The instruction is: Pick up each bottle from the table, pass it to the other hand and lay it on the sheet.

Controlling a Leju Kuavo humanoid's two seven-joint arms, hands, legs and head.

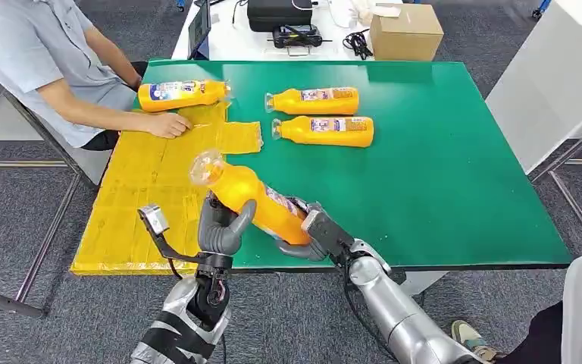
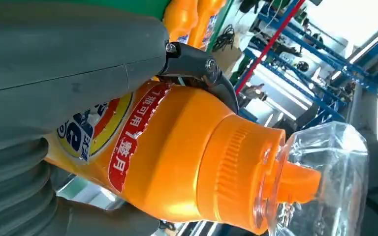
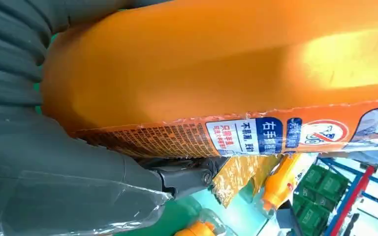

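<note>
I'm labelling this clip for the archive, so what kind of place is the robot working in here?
Probably a robotics lab or test workshop in an industrial hall. A green table stands on grey carpet, a white bench behind it holds a black equipment case and cables, and blue shelving racks show in the left wrist view.

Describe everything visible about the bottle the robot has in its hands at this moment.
The held bottle is glossy orange plastic with an orange ribbed collar, orange spout and clear cap, plus a printed label of red, blue and white panels. It is off the table, tilted, cap end raised toward the yellow sheet. The left hand grips it near the shoulder; the right hand holds its base end.
</note>
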